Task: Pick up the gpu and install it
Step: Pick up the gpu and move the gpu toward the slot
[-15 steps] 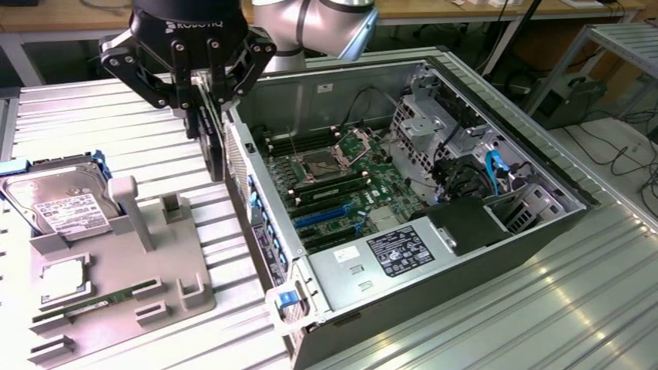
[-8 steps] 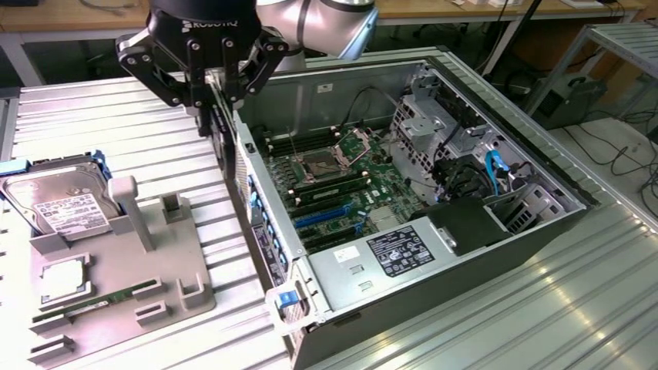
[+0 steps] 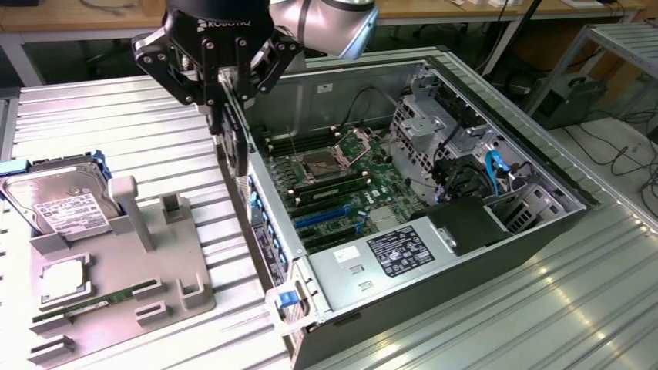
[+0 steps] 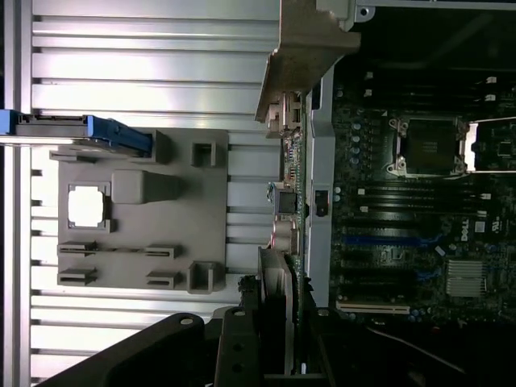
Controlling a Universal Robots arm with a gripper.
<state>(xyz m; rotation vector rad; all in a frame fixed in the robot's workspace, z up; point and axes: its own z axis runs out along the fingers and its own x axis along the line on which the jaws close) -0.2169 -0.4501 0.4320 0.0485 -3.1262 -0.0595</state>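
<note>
The gpu (image 3: 237, 150) hangs on edge, a thin dark card, just outside the left wall of the open computer case (image 3: 308, 266). My gripper (image 3: 224, 96) is shut on its upper edge. In the wrist view the gpu (image 4: 288, 211) shows edge-on, running from my gripper (image 4: 282, 300) out to its silvery bracket (image 4: 306, 52). It lines up along the case wall, beside the motherboard (image 4: 419, 210) and above it. The blue expansion slots (image 3: 323, 216) lie inside the case, to the exterior view's right of the card.
A grey parts holder (image 3: 113, 270) sits on the ribbed metal table at the exterior view's left, carrying a hard drive (image 3: 57, 204), a processor (image 3: 64, 276) and a RAM stick (image 3: 88, 306). The case holds a silvery power supply (image 3: 468, 223), drive cages and cables.
</note>
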